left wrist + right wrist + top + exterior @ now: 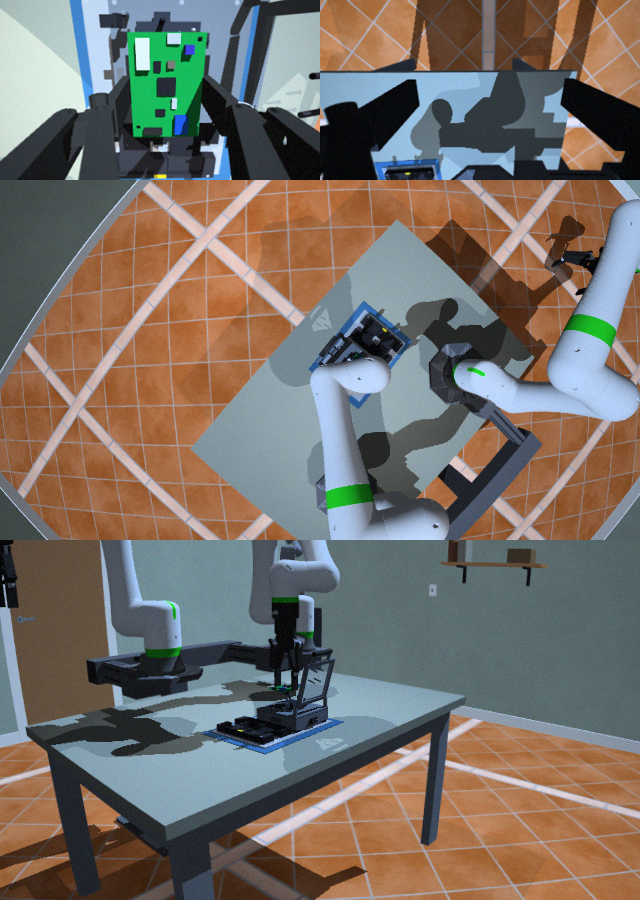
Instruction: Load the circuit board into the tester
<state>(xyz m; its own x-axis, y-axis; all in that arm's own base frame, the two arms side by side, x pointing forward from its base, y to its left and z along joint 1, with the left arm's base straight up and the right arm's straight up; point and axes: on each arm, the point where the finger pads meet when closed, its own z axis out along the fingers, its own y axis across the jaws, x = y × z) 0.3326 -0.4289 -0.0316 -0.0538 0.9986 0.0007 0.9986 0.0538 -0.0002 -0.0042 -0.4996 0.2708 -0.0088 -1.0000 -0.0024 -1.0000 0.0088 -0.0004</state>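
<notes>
My left gripper point(286, 686) point(166, 87) is shut on the circuit board point(276, 688) point(145, 96) by its long sides. The board is about level, component side up, above the tester point(280, 715). In the left wrist view its long white connector point(141, 54) is at the upper left corner. A black post point(161, 25) shows just past the board's top edge. The lid point(316, 682) point(257, 44) stands open. The board hides the tester's pins. The tray point(382, 335) point(250, 729) beside the tester holds no board. My right gripper point(490, 92) point(569, 277) is open and empty, well away.
The tester and tray stand on the blue-edged plate point(364, 306) point(262, 746) on the grey table point(260, 420) point(150, 790). The raised lid is close beside the left fingers. The right arm hangs beyond the table's edge. A dark stand frame point(500, 480) is behind the table.
</notes>
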